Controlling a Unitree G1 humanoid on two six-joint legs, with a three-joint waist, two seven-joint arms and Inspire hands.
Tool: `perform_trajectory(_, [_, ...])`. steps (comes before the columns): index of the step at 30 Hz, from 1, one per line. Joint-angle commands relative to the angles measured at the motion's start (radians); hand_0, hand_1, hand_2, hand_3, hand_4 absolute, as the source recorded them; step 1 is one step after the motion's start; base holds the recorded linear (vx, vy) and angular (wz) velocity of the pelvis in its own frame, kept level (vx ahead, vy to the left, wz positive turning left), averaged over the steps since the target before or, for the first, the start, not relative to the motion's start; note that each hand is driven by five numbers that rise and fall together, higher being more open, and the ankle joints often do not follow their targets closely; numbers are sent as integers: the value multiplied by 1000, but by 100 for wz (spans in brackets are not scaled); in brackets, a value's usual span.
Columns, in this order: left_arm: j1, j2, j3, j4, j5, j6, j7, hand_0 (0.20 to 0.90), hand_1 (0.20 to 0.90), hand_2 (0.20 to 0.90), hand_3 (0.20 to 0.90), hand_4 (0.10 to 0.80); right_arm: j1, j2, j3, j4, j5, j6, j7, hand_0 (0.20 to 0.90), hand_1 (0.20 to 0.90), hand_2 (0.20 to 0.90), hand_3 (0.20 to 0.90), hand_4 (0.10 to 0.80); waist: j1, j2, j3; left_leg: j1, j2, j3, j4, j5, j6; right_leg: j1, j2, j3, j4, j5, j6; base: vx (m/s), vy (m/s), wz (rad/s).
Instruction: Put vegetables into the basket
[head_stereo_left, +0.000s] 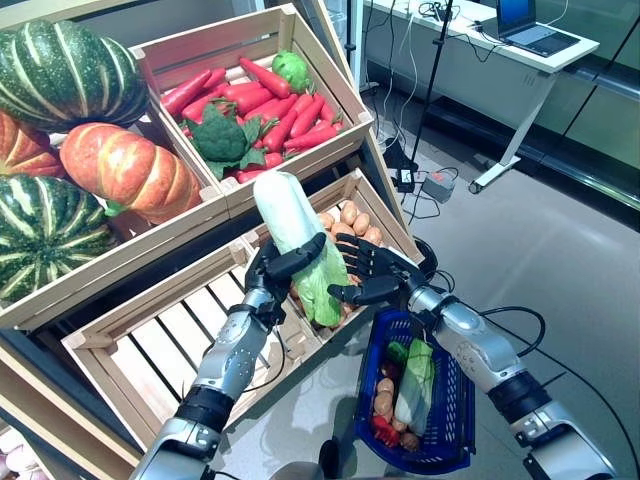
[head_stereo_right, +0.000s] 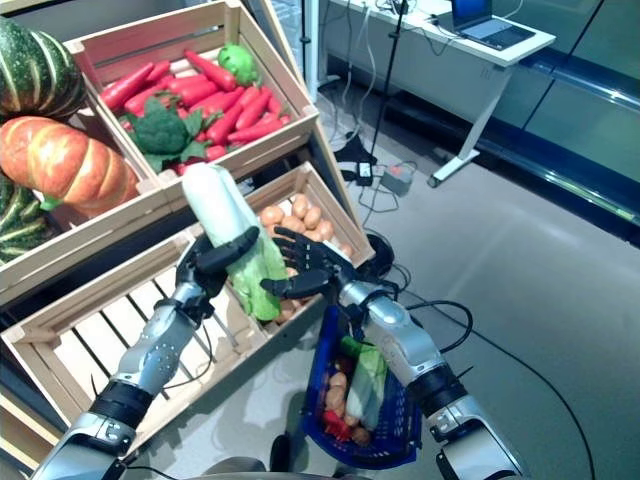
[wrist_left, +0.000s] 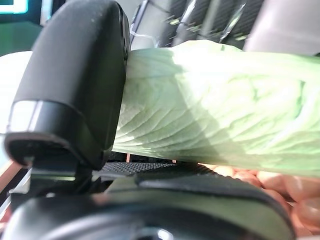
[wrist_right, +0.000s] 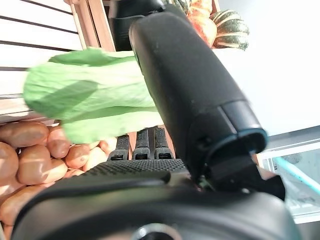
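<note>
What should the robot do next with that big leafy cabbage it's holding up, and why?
Probably close the right hand round the cabbage to take it over. The left hand grips it upright above the crates, the right hand's fingers are spread beside its leafy end, and the blue basket stands on the floor, below.

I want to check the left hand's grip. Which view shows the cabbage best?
The left eye view: the whole cabbage shows, the left hand curled round it. The right eye view shows the same. Both wrist views show only part of it, close up.
</note>
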Motion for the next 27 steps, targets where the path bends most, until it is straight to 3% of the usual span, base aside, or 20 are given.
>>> perform_trajectory(1, [-119, -10, -23, -44, 33, -73, -69, 300, 300, 300, 300, 400, -100, 32, -19, -97, 33, -76, -1, 900, 900, 900, 900, 800, -8, 11, -134, 27, 5, -48, -8, -71, -25, -70, 10, 1, 35, 64, -69, 0, 0, 0])
perform_trajectory(18, [-129, -46, -45, -79, 20, -91, -76, 300, 300, 300, 300, 400, -97, 75, 60, -44, 134, 157, 55, 900, 900, 900, 900, 800, -1, 2, -120, 53, 4, -58, -8, -77, -20, -54, 7, 1, 55, 49, -75, 0, 0, 0])
perform_trajectory(27, [-123, -51, -39, -112, 20, -110, -58, 300, 300, 300, 300, 400, -22, 97, 70, 15, 165, 224, 71, 900, 900, 900, 900, 800, -8, 6, -117, 54, 4, -60, -8, -78, -19, -53, 7, 3, 53, 49, -75, 0, 0, 0])
